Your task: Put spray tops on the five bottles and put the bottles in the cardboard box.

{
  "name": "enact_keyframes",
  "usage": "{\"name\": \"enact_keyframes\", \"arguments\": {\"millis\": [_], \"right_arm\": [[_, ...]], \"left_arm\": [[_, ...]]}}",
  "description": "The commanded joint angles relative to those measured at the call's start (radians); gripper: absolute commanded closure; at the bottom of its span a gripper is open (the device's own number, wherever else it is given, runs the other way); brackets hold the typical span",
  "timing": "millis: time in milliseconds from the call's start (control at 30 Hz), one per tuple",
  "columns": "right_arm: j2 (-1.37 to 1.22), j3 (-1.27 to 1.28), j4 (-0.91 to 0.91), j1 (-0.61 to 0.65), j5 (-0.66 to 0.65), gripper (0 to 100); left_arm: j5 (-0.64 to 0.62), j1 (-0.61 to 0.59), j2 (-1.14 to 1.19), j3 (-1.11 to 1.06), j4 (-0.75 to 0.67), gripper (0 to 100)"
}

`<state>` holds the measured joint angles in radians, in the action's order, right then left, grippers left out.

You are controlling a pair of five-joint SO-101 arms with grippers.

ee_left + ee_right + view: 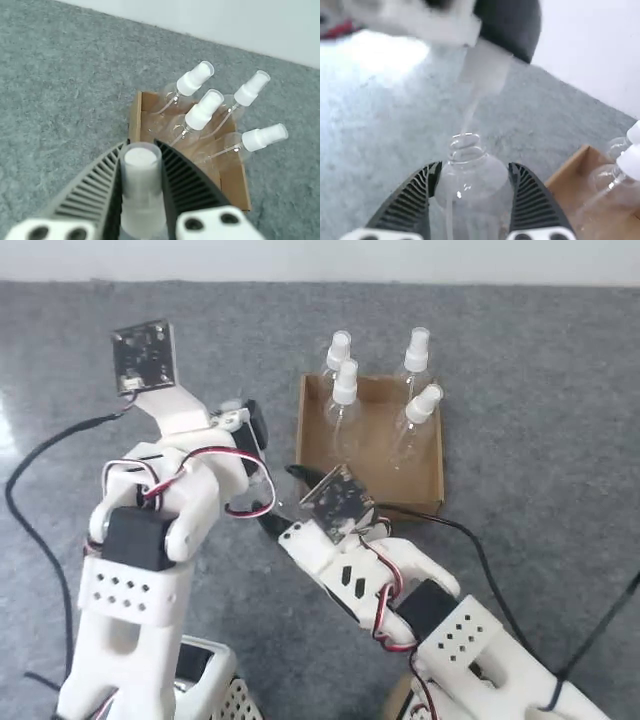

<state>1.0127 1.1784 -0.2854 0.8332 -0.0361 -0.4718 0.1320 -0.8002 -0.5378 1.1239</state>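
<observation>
Open bottle (pixel 466 186), clear and uncapped, gripped upright in the right gripper (pixel 472 170), with the ribbed black jaws closed partway onto its shoulders and the threaded neck standing up past the fingertips. Straight above that gripper, spray top (pixel 485 65), white, well clear of the neck, with its thin dip tube (pixel 470 111) running down into the bottle's mouth. Pinched around the cap by the left gripper (pixel 140 150), jaws drawn in tight on both sides of the white cylinder, nozzle end up between the fingertips (pixel 116 156).

Beyond the left gripper's tips and lower down, cardboard box (pixel 134 117), shallow and brown, near wall closest to the jaws. Inside it, four capped bottles (pixel 204 109), clear with white sprayers, set in two pairs. Same box (pixel 572 172) just beside the right gripper, off to one flank of the held bottle, two white caps at the frame's edge.

From the high view, box (pixel 304 430) just to the right of both grippers' fingers, the four bottles (pixel 345 385) upright within. Under everything, grey carpet (pixel 540 370); pale wall (pixel 240 20) behind the box.
</observation>
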Motion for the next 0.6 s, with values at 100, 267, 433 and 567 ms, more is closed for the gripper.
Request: {"name": "enact_keyframes", "arguments": {"millis": [100,267,433,567], "right_arm": [[-0.045,-0.023,0.133,-0.048,0.091,99.2],[-0.105,-0.025,0.176,-0.064,0.114,99.2],[-0.117,-0.023,0.183,-0.065,0.114,99.2],[-0.124,-0.023,0.183,-0.067,0.114,99.2]], "left_arm": [[0.031,0.009,-0.012,-0.038,-0.017,99],[0.137,0.009,-0.012,-0.074,-0.028,99],[0.176,0.008,-0.012,-0.097,-0.029,98],[0.186,0.009,-0.018,-0.090,-0.028,98]]}}
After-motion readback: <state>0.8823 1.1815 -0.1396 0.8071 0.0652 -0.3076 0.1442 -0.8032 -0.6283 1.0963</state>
